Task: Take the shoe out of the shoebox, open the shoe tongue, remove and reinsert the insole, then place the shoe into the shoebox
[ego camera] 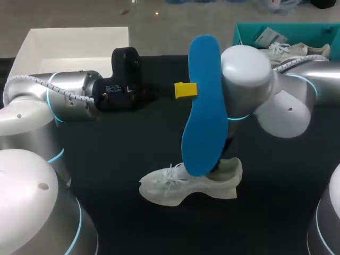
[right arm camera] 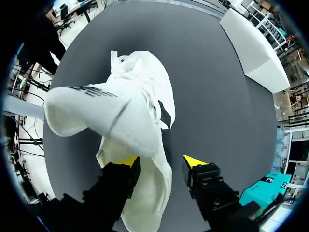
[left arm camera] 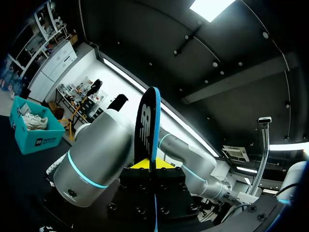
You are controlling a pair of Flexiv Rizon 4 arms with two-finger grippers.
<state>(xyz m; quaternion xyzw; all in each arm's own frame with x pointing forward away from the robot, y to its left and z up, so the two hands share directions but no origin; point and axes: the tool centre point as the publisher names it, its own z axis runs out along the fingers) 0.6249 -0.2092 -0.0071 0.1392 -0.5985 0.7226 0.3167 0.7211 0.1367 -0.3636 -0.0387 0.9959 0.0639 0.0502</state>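
**Insole held up in the left pincer, shoe on the surface under the right**

The left pincer (ego camera: 190,90) is clamped on the blue insole (ego camera: 204,106), one yellow tip showing against its near edge. In the left wrist view the insole stands edge-on straight up from between the two fingers. It hangs nearly upright over the middle of the surface (ego camera: 133,143), its lower end in front of the heel of the white shoe (ego camera: 180,186) as the head view sees it.

The right pincer (right arm camera: 161,162) is spread wide at the shoe's heel end. One finger (right arm camera: 126,162) sits against the collar of the shoe; the other finger (right arm camera: 194,162) stands clear of the shoe's side, with dark surface showing between. In the head view the right arm reaches down from the right behind the insole.

The shoe rests on its sole on the surface, out of the box, toe toward the left arm's side.

The white box (ego camera: 79,40) lies at the far left corner, well apart from the shoe. The teal shoebox (ego camera: 244,34) at the far right holds another white shoe (ego camera: 289,50).
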